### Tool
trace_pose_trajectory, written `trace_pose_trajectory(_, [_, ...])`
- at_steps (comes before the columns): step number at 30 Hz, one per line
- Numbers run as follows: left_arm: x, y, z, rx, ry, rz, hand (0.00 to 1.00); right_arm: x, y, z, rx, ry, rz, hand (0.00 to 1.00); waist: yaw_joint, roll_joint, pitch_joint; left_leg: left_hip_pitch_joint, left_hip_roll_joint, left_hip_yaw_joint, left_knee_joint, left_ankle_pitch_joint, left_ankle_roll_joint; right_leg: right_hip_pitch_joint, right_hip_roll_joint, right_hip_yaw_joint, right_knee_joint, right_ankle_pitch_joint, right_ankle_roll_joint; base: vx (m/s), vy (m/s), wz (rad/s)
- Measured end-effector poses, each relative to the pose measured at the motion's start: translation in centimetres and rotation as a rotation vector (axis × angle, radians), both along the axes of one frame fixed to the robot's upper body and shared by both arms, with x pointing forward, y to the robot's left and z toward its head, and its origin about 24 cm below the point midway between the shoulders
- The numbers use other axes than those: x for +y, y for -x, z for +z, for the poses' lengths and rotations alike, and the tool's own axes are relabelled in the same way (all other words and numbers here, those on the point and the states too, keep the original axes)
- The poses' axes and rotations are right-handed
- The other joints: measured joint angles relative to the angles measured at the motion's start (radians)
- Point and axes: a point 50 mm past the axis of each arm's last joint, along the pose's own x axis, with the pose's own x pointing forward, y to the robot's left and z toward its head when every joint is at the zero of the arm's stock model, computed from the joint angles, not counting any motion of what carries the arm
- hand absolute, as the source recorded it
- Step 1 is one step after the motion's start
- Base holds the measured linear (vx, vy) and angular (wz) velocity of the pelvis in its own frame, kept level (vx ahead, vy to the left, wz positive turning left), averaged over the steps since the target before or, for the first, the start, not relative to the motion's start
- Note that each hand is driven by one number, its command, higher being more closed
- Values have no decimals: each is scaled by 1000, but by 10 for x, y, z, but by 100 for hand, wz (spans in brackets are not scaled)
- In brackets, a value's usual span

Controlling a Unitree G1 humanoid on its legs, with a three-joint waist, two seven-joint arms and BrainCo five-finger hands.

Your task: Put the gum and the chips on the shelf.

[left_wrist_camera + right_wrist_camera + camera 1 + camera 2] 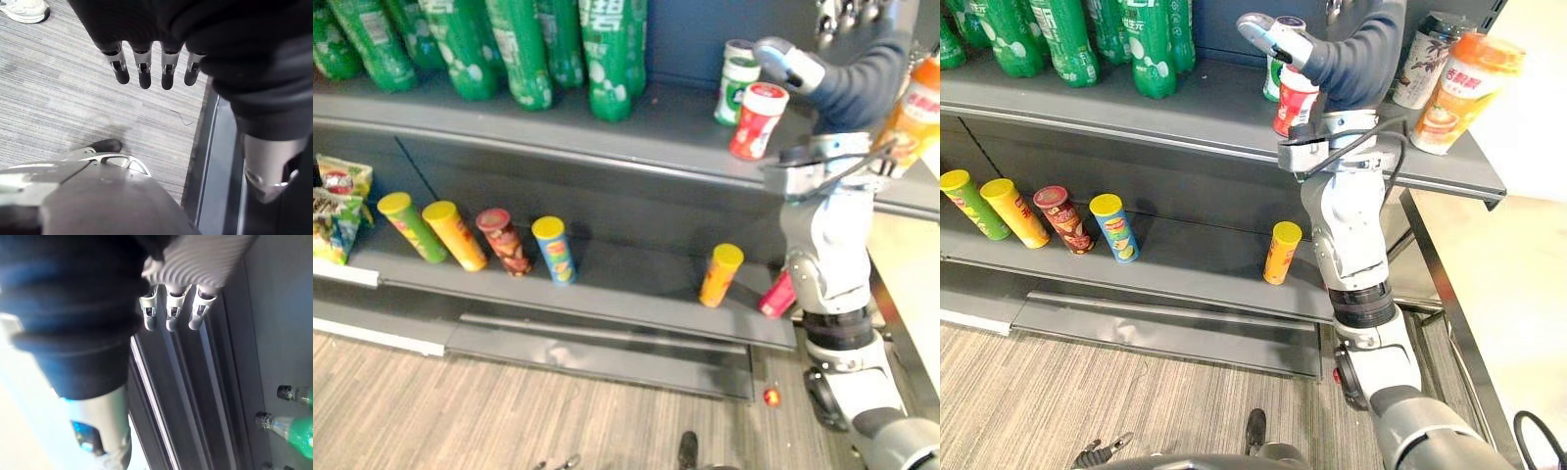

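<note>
A red gum canister (759, 119) with a white lid stands on the upper shelf (646, 132), and a green-and-white one (737, 83) is just behind it. My right hand (850, 86) is raised beside them, its thumb reaching over the red canister's lid; its fingers (168, 316) are straight and hold nothing. On the lower shelf (607, 284) stand several chip cans, among them a blue one (554, 250) and an orange one (721, 275). A pink can (778, 294) is half hidden behind my right arm. My left hand (142, 68) hangs open over the floor.
Green bottles (607, 59) line the upper shelf's left part. An orange drink cup (1459, 88) and a tall can (1425, 59) stand at its right end. Chip bags (337, 211) sit at the lower shelf's far left. A pale table (1518, 294) lies to the right. A person's shoe (24, 10) rests on the floor.
</note>
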Motion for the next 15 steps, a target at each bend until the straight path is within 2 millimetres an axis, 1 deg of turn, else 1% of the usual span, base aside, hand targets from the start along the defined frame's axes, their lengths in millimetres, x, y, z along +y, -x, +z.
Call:
trace_pose_trajectory(6, [0, 0, 0, 0, -2, 0, 0, 1, 0, -7, 22, 4, 3, 0, 1, 0, 0, 1, 1, 0, 0, 0, 0, 1, 1, 1, 0, 1, -1, 0, 0, 0])
trace_pose_trajectory(7, [0, 0, 0, 0, -2, 0, 0, 3, 0, -12, 34, 9, 13, 0, 1, 1, 0, 2, 0, 0, 0, 0, 0, 2, 1, 1, 0, 1, -1, 0, 0, 0])
trace_pose_trajectory(10, [0, 0, 0, 1, -6, 2, 0, 16, 5, -36, 101, 15, 74, 0, 0, 1, -1, 2, 1, 1, 0, 0, -1, 1, 2, 3, 0, 1, -1, 0, 0, 0])
trace_pose_trajectory(13, [0, 0, 0, 2, -12, 4, 0, 25, 7, -52, 155, 24, 113, 0, 0, 1, -1, 3, 1, 2, 0, 0, -1, 2, 3, 4, 0, 1, -1, 0, 0, 0])
trace_pose_trajectory(15, [0, 0, 0, 3, -19, 7, 0, 34, 13, -67, 193, 68, 153, 0, 0, 1, -1, 3, 1, 2, 1, 0, -1, 2, 3, 6, 0, 1, -1, 0, 0, 0])
